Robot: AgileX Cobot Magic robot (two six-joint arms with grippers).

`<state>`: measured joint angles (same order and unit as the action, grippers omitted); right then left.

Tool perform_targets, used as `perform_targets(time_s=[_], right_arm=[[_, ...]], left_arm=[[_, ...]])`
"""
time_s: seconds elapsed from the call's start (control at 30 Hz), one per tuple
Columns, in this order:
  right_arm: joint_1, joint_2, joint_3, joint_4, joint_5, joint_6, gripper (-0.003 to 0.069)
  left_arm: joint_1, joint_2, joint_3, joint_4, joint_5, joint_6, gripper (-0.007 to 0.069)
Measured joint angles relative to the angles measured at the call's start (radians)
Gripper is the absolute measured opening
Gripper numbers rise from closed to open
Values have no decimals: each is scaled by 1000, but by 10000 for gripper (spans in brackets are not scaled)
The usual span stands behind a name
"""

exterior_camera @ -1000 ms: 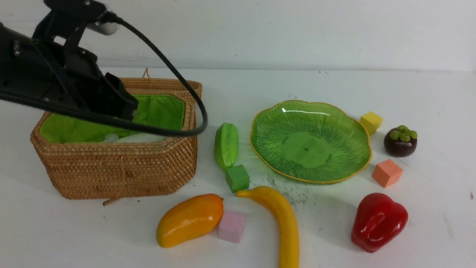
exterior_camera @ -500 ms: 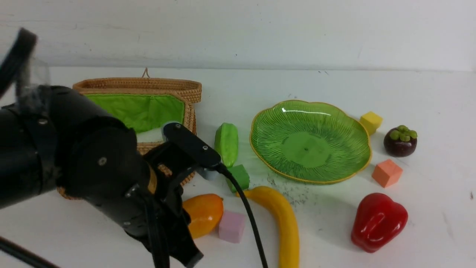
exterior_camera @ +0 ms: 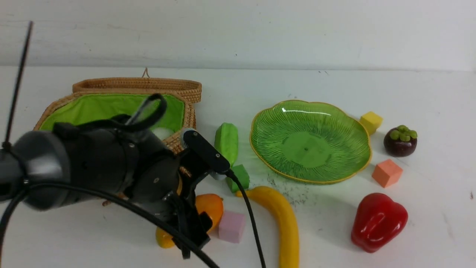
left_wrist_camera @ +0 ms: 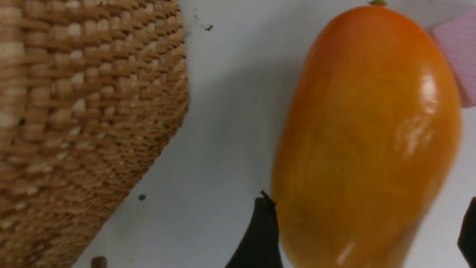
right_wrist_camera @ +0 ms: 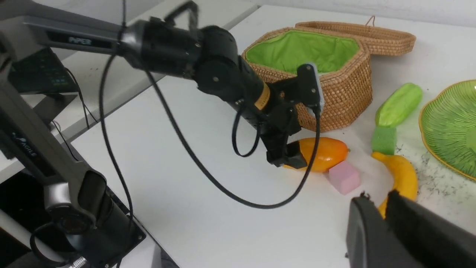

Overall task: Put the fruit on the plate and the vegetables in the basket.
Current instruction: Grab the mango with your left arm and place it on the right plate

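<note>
- Straddling the near-left end of the mango point(exterior_camera: 210, 208), the left gripper point(exterior_camera: 189, 232) sits low over the surface point(exterior_camera: 334, 85) with its fingers spread wide, one on each side of the fruit. In the left wrist view one finger point(left_wrist_camera: 260, 234) is right against the mango's skin and the other stands a little apart from it.
- The mango lies on the surface near the front, just near-right of the basket point(exterior_camera: 190, 115), with a strip of bare surface between them.
- A pink cube point(exterior_camera: 231, 226) touches the mango's right end. The banana point(exterior_camera: 282, 223) lies just right of that cube and runs toward the near edge.
- The left arm's black cable point(exterior_camera: 250, 219) crosses in front, between the pink cube and the banana. The arm itself hides the basket's near wall and the mango's left half in the front view.
- The basket stands open at the far left with its lid point(exterior_camera: 137, 85) laid back behind it. A white patch of the radish point(exterior_camera: 163, 133) shows inside against the green lining.
- The cucumber point(exterior_camera: 226, 144) lies between the basket and the plate point(exterior_camera: 327, 123), with a green cube point(exterior_camera: 238, 176) at its near end.
- A yellow cube point(exterior_camera: 371, 121) sits at the plate's far-right rim and an orange cube point(exterior_camera: 386, 173) at its near-right rim. The mangosteen point(exterior_camera: 400, 140) is on the surface further right, between the two.
- The bell pepper point(exterior_camera: 378, 221) lies at the near right, well apart from the basket.
- The right gripper point(right_wrist_camera: 377, 199) shows only in its own wrist view. Its fingers are drawn together with a thin slit between them and nothing held, and the banana lies just beyond their tips.
</note>
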<state>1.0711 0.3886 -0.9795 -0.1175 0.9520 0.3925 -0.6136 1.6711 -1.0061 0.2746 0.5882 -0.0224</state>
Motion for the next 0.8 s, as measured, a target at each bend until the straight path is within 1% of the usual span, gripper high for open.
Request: perform_targets(time_s=[0.1,0.23,0.27,0.5,0.6,0.73,0.8], right_arm=[[0,0,0,11,0,0,87],[0,0,0,22,0,0,87],[0,0,0,22,0,0,87],[0,0,0,22,0,0,89],[0,0,0,22,0,0,89],[0,0,0,22,0,0,89],[0,0,0,6,0,1,89]], left_arm=[[0,34,0,20,-18,0,604],[0,87,-2,28,-35,-1,514],[0,88,-5,21,-38,-1,507],[0,85,-9,-46,-39,-1,507],[0,60,-8,-67,-7,-1,507],[-1,-53,-3,-108,58,-1,507],[-1,-126,-3,-154,74,9,507]])
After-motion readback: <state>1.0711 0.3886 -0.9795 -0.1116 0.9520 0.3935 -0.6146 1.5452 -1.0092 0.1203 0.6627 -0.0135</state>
